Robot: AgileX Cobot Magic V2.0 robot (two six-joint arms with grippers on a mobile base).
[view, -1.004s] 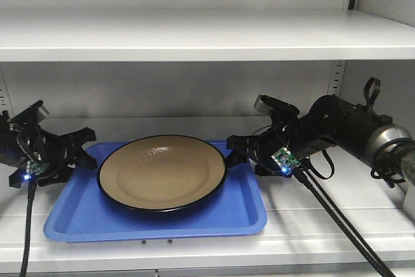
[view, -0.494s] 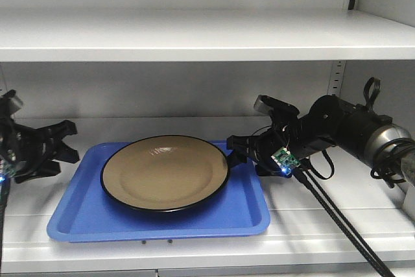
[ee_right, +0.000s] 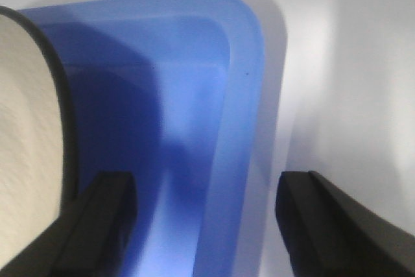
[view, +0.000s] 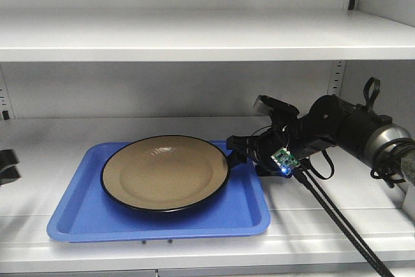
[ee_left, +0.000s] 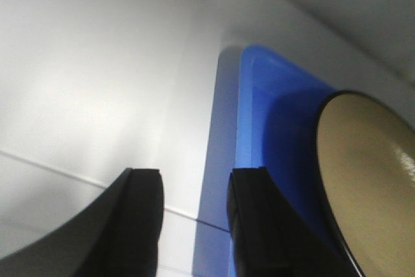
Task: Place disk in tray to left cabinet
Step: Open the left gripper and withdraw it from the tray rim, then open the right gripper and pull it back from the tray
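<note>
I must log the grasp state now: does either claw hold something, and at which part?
Nothing is held. The right claw is open astride the tray rim; the left claw is open and clear of it.

I can pick out small fittings on the left cabinet (view: pixel 194 34). A small black clip (view: pixel 351 3) sits high on the right upright, and another black clip (view: pixel 5 115) sits at the far left. Two dark screw heads (view: pixel 156 241) dot the lower shelf's front lip.
</note>
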